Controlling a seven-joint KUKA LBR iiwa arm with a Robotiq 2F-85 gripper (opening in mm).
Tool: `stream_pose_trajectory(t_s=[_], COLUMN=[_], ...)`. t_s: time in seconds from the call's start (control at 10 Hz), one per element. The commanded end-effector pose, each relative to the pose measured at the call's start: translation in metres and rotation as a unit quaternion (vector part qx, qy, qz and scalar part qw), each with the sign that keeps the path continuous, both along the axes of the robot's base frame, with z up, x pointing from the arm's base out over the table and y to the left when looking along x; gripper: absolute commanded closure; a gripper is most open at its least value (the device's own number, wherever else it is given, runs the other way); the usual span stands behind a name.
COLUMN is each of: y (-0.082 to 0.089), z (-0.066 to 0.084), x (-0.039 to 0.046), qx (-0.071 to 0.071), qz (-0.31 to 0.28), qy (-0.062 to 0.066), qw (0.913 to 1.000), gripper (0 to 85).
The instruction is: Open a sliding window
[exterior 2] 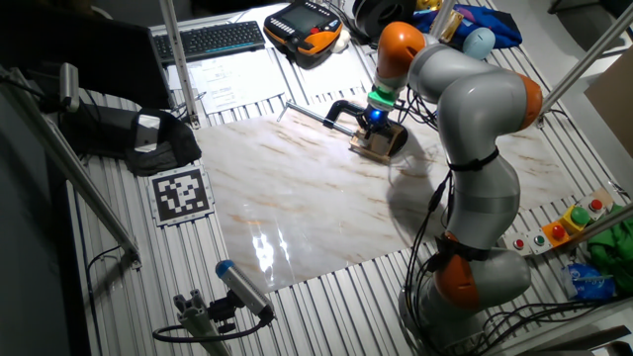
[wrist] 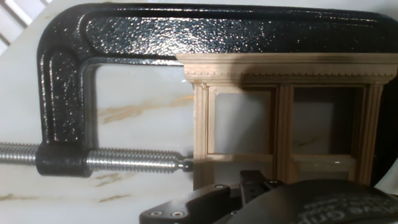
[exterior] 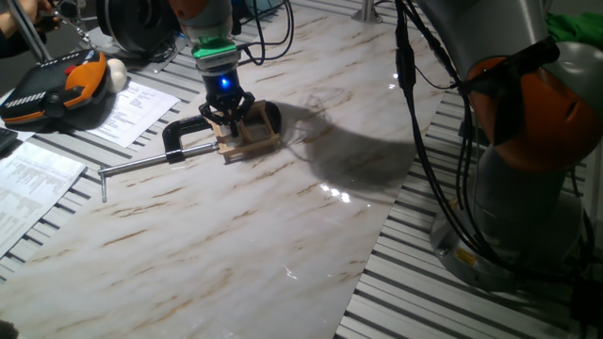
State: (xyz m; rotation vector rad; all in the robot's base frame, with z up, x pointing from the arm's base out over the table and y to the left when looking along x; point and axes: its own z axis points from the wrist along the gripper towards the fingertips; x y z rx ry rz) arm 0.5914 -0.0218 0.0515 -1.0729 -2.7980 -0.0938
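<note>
- Grey-and-orange robot arm point(exterior 2: 465, 109) rises from its base at the table edge, bends over at a high elbow, and reaches down so the wrist points nearly straight at the tabletop.
- Black two-finger gripper point(exterior: 229, 111), below a green collar and a blue light, sits directly over the small pale-wood sliding window frame with two side-by-side panes point(exterior: 247, 137).
- Fingers are together over the frame, not gripping it; contact is possible but the fixed views are too coarse, and the hand view shows only the gripper body at the bottom edge. The jaws are fully shut, with nothing between them.
- Window lies on the white marble-patterned board point(exterior: 236, 245), toward its far side.
- Black cast-iron C-clamp with threaded steel screw point(wrist: 68, 93) wraps the frame: its back runs along the top moulding, and the screw tip touches the frame's left stile.
- Orange-and-black teach pendant point(exterior: 57, 87) rests on papers, well apart from the board.
</note>
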Motion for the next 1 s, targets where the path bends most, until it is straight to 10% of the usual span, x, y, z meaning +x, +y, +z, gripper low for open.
stream_pose_trajectory(t_s=[0.0,0.3,0.9], y=[0.0007,0.0007,-0.0002], z=[-0.0003,0.0001,-0.0012], x=[-0.0002,0.0,-0.0007], qx=[0.001,0.01,0.008], qz=[0.0,-0.007,-0.014], qy=[-0.002,-0.027,-0.025], qw=[1.0,0.9996,0.9996], gripper=[85.0,85.0,85.0])
